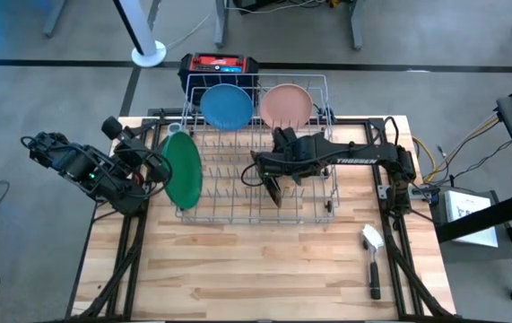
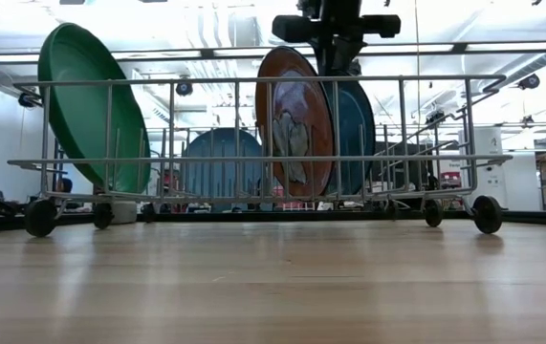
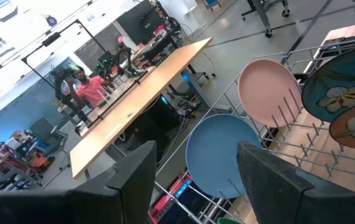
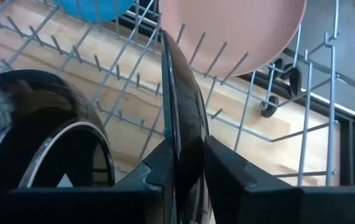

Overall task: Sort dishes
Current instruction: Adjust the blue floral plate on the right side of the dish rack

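On the surface: we see the grey wire rack point(image 1: 256, 152) at the middle of the wooden surface point(image 1: 238, 269).
Back row: the light blue plate point(image 1: 227, 105) and the pale pink plate point(image 1: 284, 105) stand upright side by side at the rack's far end.
Green plate: it point(image 1: 182, 169) stands on edge at the rack's left end, just beside the left gripper point(image 1: 152, 166).
Left jaws: the left wrist view shows its fingers point(image 3: 270, 180) part open, with nothing between them.
Right gripper: it point(image 4: 186, 165) hangs over the rack's middle, jaws pinched on the rim of a dark teal-blue plate point(image 2: 294, 119) standing upright.
Next to it: another plate point(image 2: 354, 134) stands right in front of that one in the low view; it is dark orange-brown.
Aside: a brush point(image 1: 372, 260) lies on the surface to the right of the rack.
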`<move>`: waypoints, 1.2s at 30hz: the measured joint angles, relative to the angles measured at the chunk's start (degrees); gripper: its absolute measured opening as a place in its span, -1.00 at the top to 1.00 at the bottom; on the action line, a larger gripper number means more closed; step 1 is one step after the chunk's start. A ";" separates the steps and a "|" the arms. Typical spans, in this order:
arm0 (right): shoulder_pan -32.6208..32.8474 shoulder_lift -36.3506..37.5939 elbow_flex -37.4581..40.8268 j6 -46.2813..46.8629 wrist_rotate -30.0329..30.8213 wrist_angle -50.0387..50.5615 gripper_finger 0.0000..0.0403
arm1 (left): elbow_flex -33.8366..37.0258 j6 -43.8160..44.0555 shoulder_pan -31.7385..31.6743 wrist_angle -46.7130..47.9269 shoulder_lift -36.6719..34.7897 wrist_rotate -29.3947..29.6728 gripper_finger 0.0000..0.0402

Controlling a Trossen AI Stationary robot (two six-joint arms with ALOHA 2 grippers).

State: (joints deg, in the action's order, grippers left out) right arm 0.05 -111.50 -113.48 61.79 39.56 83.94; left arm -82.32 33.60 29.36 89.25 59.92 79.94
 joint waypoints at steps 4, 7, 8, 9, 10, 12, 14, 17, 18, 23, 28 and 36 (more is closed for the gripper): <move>0.20 0.00 0.05 -0.19 0.38 0.15 0.73 | 0.00 0.01 0.01 0.00 0.00 0.00 -0.05; 0.40 -0.04 0.08 -0.14 0.38 -0.37 0.74 | 0.00 -0.01 -0.01 0.00 0.00 0.00 -0.05; 0.44 -0.04 0.08 0.28 0.40 -0.39 0.74 | 0.01 0.00 -0.01 0.00 0.00 0.00 -0.05; 0.44 -0.04 0.08 0.87 0.39 -0.40 0.74 | 0.01 0.01 0.00 0.00 0.00 -0.01 -0.05; 0.44 -0.04 0.08 1.38 0.38 -0.39 0.74 | 0.02 0.01 0.00 -0.02 0.00 0.00 -0.05; 0.44 -0.04 0.08 2.05 0.11 -0.37 0.76 | 0.02 0.01 0.00 -0.02 0.00 0.00 -0.05; 0.49 -0.04 0.13 2.18 -0.07 -0.37 0.79 | 0.02 0.01 -0.01 -0.02 0.00 0.00 -0.05; 0.88 -0.04 0.29 3.04 0.03 -0.39 0.80 | 0.02 0.02 0.01 -0.02 0.00 -0.02 -0.05; 1.03 -0.04 0.29 3.15 0.03 -0.39 0.79 | 0.02 0.03 -0.01 -0.02 0.00 -0.01 -0.05; 1.87 -0.04 0.34 4.49 -0.42 -0.78 0.76 | 0.02 0.03 -0.01 -0.04 0.00 -0.02 -0.05; 2.72 -0.04 0.49 5.74 -0.85 -1.00 0.72 | 0.02 0.03 0.00 -0.04 0.00 -0.01 -0.05; 3.88 -0.04 0.78 6.86 -1.56 -0.89 0.66 | 0.02 0.03 0.00 -0.04 0.00 0.00 -0.05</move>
State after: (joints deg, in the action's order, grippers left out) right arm 3.94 -111.55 -112.71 68.65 38.00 83.05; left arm -82.30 33.63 29.36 89.21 59.92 79.94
